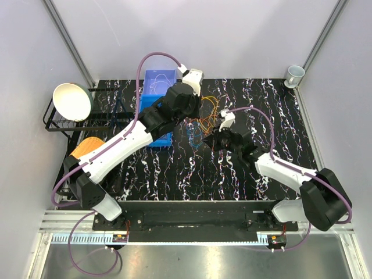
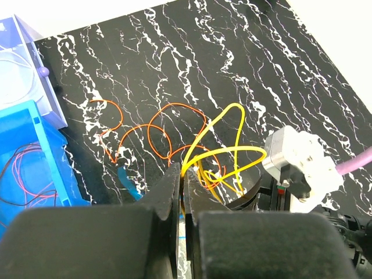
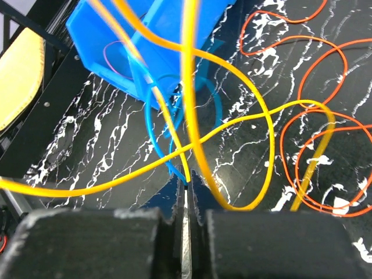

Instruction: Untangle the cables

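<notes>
The cables lie in a loose tangle at mid-table, between my two grippers. My left gripper is shut on a yellow cable that rises from its tips in big loops. Orange cable loops and a blue cable lie on the mat beyond it. My right gripper is shut where a thin yellow strand and a blue cable meet its tips. More orange loops lie to its right. From above, the left gripper and the right gripper sit close together.
A blue bin holding thin red wires stands left of the tangle, with a light purple box behind it. A black rack at far left carries a white bowl and an orange bowl. A cup stands back right.
</notes>
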You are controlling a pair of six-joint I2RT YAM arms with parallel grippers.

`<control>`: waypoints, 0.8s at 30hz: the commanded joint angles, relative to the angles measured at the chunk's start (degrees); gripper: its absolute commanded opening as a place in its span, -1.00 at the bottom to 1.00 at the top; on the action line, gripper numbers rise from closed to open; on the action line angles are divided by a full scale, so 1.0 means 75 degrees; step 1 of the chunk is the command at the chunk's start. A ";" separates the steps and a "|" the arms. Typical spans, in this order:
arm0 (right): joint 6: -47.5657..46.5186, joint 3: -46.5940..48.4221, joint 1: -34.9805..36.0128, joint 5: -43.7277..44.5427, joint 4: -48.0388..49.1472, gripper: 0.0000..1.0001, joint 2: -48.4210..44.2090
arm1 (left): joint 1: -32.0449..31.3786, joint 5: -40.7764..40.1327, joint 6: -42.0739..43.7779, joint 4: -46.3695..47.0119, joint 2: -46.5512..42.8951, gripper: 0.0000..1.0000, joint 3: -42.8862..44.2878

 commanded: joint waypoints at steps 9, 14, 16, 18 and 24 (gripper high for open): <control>0.0719 -0.0869 0.0084 0.1374 -0.0431 -1.00 -0.1415 | 0.0648 -0.0194 0.0368 -0.1304 0.0559 -1.00 0.2413; 0.1387 -0.1444 0.0084 0.1561 -0.0631 -1.00 -0.1556 | 0.1375 -0.0300 0.0661 -0.1961 0.1169 -1.00 0.4100; 0.1459 -0.1573 0.0096 0.1526 -0.0631 -1.00 -0.1592 | 0.1540 -0.0253 0.0696 -0.1974 0.1332 -1.00 0.4337; 0.1529 -0.1597 0.0096 0.1538 -0.0701 -1.00 -0.1580 | 0.1728 -0.0206 0.0790 -0.1951 0.1438 -1.00 0.4572; 0.1611 -0.1726 0.0084 0.1526 -0.0585 -1.00 -0.1358 | 0.2091 -0.0498 0.1060 -0.1400 0.1708 -1.00 0.4526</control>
